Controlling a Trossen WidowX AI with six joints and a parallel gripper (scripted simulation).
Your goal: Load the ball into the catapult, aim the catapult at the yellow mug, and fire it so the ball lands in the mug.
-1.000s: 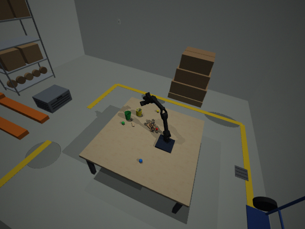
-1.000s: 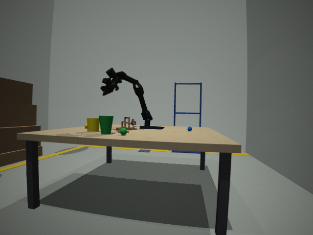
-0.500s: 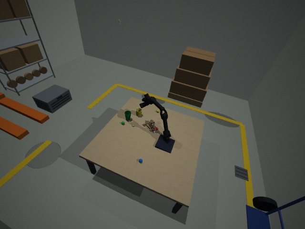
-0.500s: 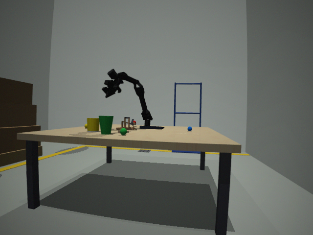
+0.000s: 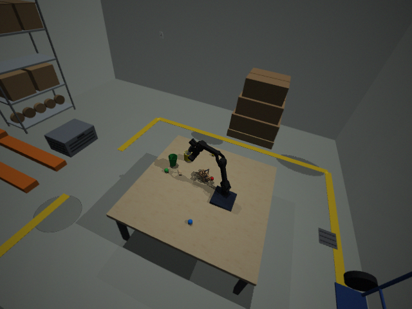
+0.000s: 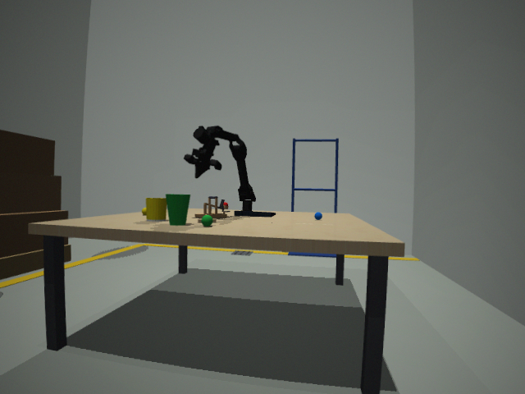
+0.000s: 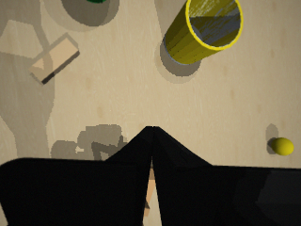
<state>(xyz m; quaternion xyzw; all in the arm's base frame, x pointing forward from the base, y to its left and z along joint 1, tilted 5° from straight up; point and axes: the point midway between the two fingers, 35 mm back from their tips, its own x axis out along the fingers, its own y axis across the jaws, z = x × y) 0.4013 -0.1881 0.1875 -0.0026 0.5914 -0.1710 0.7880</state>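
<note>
The yellow mug (image 5: 185, 156) (image 6: 156, 208) (image 7: 180, 47) stands upright on the table; the inside that shows in the wrist view holds no ball. The wooden catapult (image 5: 202, 175) (image 6: 210, 215) stands between the mug and the arm's base. A red ball (image 5: 212, 178) (image 6: 225, 204) is at the catapult's end nearest the arm's base; whether it rests in the catapult's cup is too small to tell. My gripper (image 5: 191, 159) (image 6: 197, 176) (image 7: 151, 132) is shut and empty, pointing down high above the table between the catapult and the mug. Its fingers hide most of the catapult in the wrist view.
A green cup (image 5: 172, 160) (image 6: 177, 209) stands beside the mug, with a green ball (image 5: 166, 170) (image 6: 207, 220) near it. A small wooden block (image 5: 179, 172) (image 7: 55, 58) lies near the catapult. A yellow ball (image 5: 212, 154) (image 7: 283, 146) and a blue ball (image 5: 190, 221) (image 6: 318, 215) lie farther off.
</note>
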